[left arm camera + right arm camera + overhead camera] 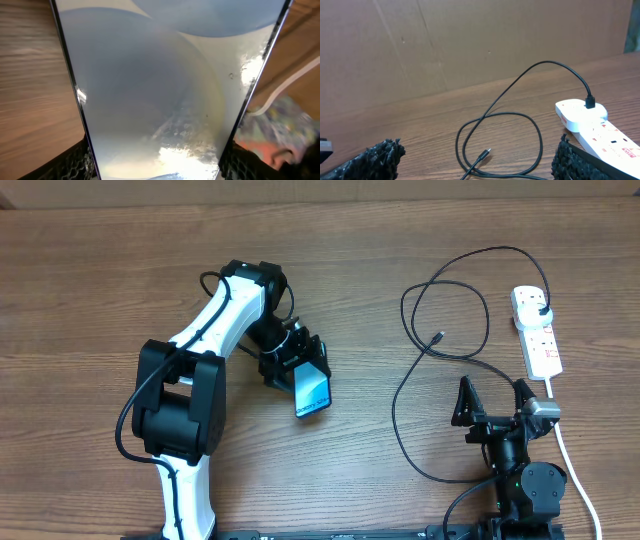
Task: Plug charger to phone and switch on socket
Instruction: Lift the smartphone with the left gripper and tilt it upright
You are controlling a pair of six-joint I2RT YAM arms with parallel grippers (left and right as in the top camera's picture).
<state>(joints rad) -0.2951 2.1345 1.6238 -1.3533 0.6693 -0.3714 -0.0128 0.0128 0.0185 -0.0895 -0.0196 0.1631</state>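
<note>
The left claw [302, 375] sits just left of the frame's middle in the overhead view and grips the phone [313, 394] by its long edges. The lit light-blue screen faces up, and the phone slants toward the lower right, so I cannot tell whether its far end touches the bench [100, 280]. In the left wrist view the screen fills a little over half the frame, with the claw's textured black pads [75, 165] pressed against its black edge at both lower corners.

The right claw [492, 387] stands at the lower right of the overhead view, spread wide and holding nothing, its fingers pointing toward the top of the frame.

The charger [540, 62] lies in loose loops on the bench between the two claws and the socket [538, 335]. Its connector tip [440, 336] rests free on the wood, above and left of the right claw and well apart from the phone. Its black plug [541, 309] sits in the end of the socket nearest the frame's top.

The socket lies at the right edge, and its thick white cord [570, 460] runs down toward the lower right corner.
</note>
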